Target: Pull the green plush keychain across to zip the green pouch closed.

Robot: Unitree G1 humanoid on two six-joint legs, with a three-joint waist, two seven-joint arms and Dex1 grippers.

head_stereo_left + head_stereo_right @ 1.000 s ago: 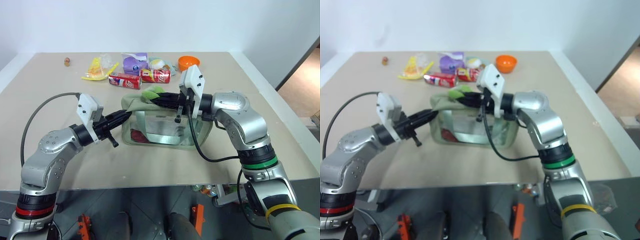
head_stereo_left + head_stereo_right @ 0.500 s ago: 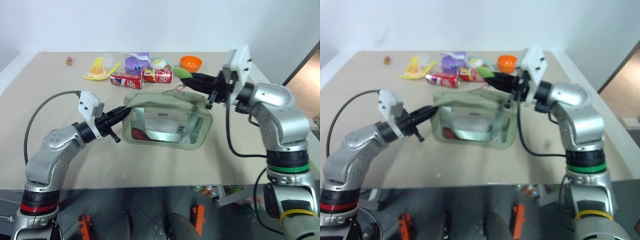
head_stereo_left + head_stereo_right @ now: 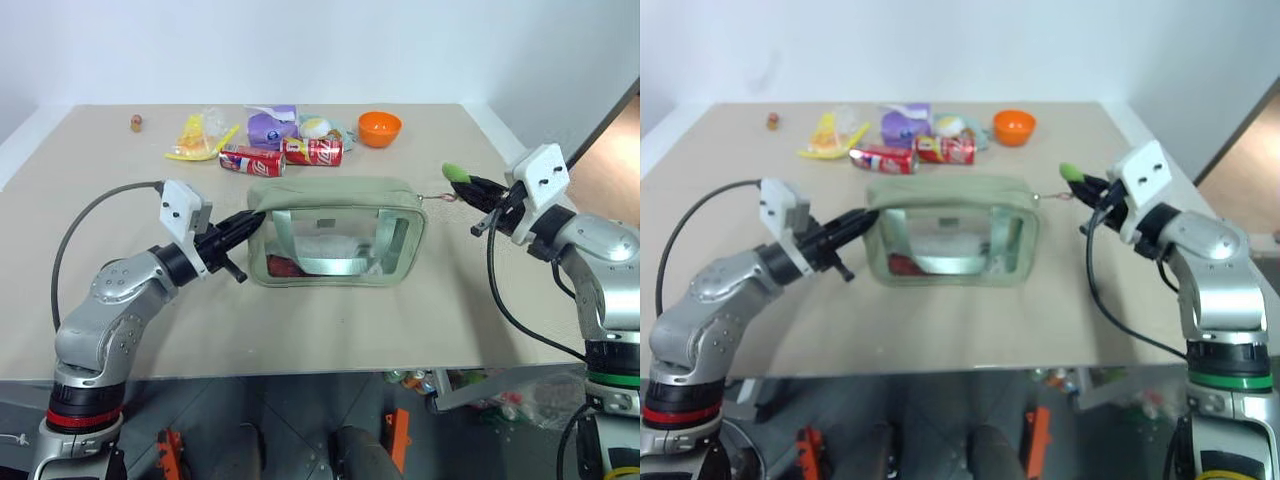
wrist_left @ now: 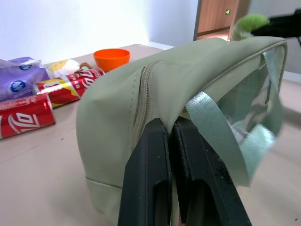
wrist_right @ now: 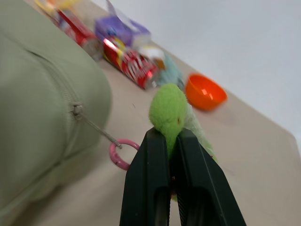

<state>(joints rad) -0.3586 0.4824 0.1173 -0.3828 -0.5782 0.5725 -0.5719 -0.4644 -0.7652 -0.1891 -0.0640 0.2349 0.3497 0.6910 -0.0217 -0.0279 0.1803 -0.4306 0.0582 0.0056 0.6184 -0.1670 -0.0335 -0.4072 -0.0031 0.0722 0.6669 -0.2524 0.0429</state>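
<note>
- We see the green pouch (image 3: 337, 232) at centre frame on the table (image 3: 300, 320), zipper looking run all the way to its right end. Biggest risk, as we judge it: more pull drags or tips the whole bag, since the slider has nowhere left to go.
- Left gripper (image 4: 170, 136) is pressed together on the pouch's left end fabric. If that pinch slips, nothing anchors the bag against the pull.
- Right gripper (image 5: 171, 141) is pinching the green plush keychain (image 5: 170, 109), at mid-right of frame just off the pouch's right end. The plush is soft and could squeeze out.
- Pink ring (image 5: 121, 153) and thin metal link (image 5: 96, 128) look taut; overpull could bend or pop them.
- Soda cans (image 3: 285, 156) and orange bowl (image 3: 380, 127) sit well behind, low risk.
</note>
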